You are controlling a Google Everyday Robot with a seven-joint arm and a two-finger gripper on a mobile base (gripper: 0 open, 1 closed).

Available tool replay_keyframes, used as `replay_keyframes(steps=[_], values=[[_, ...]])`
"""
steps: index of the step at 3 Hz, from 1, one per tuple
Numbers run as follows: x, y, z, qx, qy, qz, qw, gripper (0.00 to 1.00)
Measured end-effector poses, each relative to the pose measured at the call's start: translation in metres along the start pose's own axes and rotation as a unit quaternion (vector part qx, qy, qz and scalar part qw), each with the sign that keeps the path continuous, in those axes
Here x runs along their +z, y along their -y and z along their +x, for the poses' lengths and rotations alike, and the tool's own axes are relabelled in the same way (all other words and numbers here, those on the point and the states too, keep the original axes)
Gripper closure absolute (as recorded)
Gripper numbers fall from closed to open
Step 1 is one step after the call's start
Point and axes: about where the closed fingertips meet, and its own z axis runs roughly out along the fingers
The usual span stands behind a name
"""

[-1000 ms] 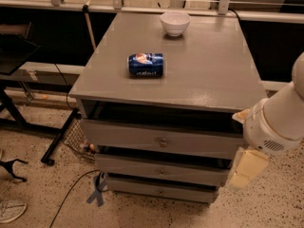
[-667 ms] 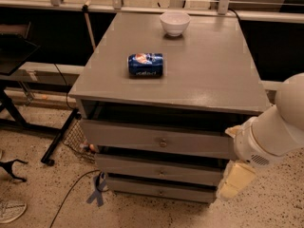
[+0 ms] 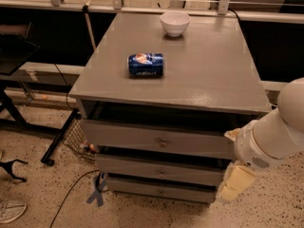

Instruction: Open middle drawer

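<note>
A grey cabinet [image 3: 190, 80] has three drawer fronts stacked under its top. The middle drawer [image 3: 137, 166] is a wide shallow grey front with a small round metal knob [image 3: 161, 173] at its centre. It sits about flush with the drawers above and below, with a dark gap over it. My gripper [image 3: 235, 183], a cream-coloured part at the end of my white arm [image 3: 270, 139], hangs by the cabinet's front right corner. It is level with the middle and bottom drawers, to the right of the knob and apart from it.
A blue can [image 3: 146, 64] lies on its side on the cabinet top, and a white bowl [image 3: 175, 23] stands near the back. The taller top drawer [image 3: 123, 136] and slim bottom drawer [image 3: 142, 189] have like knobs. A black stand [image 3: 28, 122] and cable [image 3: 71, 194] are at the left.
My arm and gripper have moved left and down along the cabinet's right front corner. The drawers, can and bowl have not moved.
</note>
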Motion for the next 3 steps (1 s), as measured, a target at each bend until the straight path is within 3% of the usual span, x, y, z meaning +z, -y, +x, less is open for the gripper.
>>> replay_keyframes(steps=[1,2,3], values=[[0.045,-0.01,0.021,0.031,0.013,-0.018,0.9993,0.0],[0.08,-0.013,0.034,0.049,0.008,-0.02,0.9986,0.0],[0.136,-0.015,0.042,0.056,0.01,-0.034,0.9978,0.0]])
